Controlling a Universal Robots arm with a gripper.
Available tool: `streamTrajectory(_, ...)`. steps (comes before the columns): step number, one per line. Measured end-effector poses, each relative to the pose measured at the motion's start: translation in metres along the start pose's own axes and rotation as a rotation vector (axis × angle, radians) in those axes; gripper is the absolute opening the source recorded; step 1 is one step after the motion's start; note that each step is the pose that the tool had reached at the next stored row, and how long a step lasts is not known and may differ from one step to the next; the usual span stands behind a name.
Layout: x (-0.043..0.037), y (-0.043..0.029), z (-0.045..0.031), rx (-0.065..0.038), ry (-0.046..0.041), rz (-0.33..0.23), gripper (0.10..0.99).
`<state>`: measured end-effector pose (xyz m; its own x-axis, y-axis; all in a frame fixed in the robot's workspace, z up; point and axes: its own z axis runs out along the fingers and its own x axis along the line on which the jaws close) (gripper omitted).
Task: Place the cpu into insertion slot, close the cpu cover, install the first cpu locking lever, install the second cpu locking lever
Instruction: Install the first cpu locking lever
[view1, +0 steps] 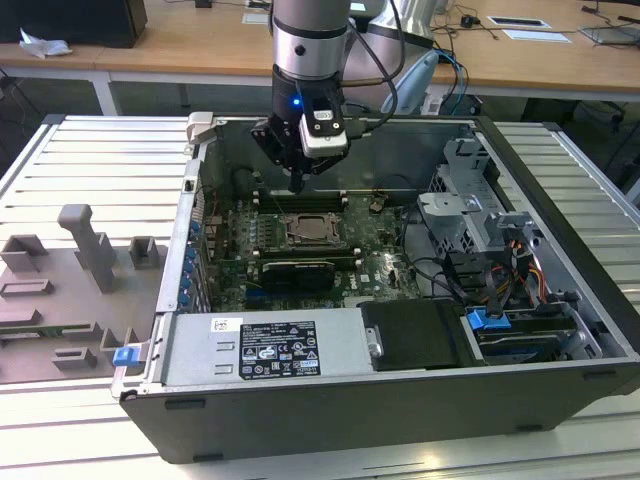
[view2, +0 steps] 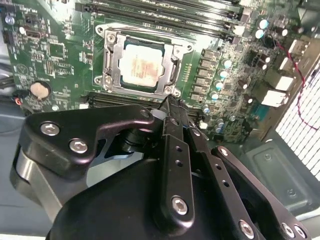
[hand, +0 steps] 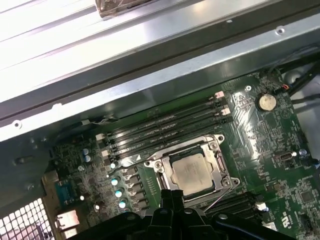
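One cpu (view2: 141, 62), one cpu cover (view2: 115, 62).

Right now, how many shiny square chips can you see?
1. The cpu lies inside the cpu cover frame on the green board; others could be hidden.

Tool (view1: 297, 183) vertical, closed, empty

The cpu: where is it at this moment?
The cpu sits in the insertion slot on the green board, between two banks of long black slots; in the exterior view it is mid-case, just below the gripper.
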<state>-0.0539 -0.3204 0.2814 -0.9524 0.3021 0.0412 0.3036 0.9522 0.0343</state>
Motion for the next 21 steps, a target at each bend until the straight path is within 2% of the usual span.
streamTrajectory(5,0.0,0.0,0.0,0.003,0.0022,-0.078,0.106)
streamTrajectory(8,0.0001,0.0,0.0001,0.003,-0.0016,-0.116,0.106)
streamTrajectory(13,0.0003,-0.0001,0.0003,0.003,-0.0057,-0.147,0.106)
streamTrajectory(14,0.0004,-0.0001,0.0003,0.003,-0.0074,-0.153,0.106)
streamTrajectory(17,0.0005,-0.0002,0.0005,0.001,-0.0195,-0.187,0.106)
streamTrajectory(21,0.0005,-0.0002,0.0009,0.0,-0.0282,-0.213,0.106)
